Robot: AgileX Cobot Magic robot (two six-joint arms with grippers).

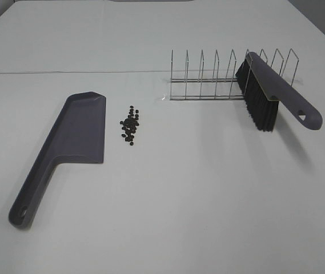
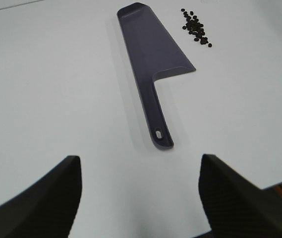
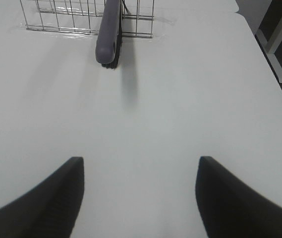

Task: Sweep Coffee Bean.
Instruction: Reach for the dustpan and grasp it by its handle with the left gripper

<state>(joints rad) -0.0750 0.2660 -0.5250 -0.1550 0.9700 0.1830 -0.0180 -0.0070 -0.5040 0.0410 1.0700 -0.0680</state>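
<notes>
A small heap of dark coffee beans [image 1: 131, 126] lies on the white table, just right of the grey dustpan [image 1: 73, 137], which lies flat with its handle toward the front left. The grey brush [image 1: 271, 94] with black bristles leans in a wire rack [image 1: 225, 77] at the back right. Neither arm shows in the high view. In the left wrist view my left gripper [image 2: 140, 193] is open and empty, short of the dustpan's handle [image 2: 156, 119], with the beans [image 2: 195, 27] beyond. My right gripper [image 3: 140, 193] is open and empty, some way back from the brush handle [image 3: 108, 34].
The table's right edge [image 3: 267, 64] and the floor beyond it show in the right wrist view. A seam crosses the table behind the rack.
</notes>
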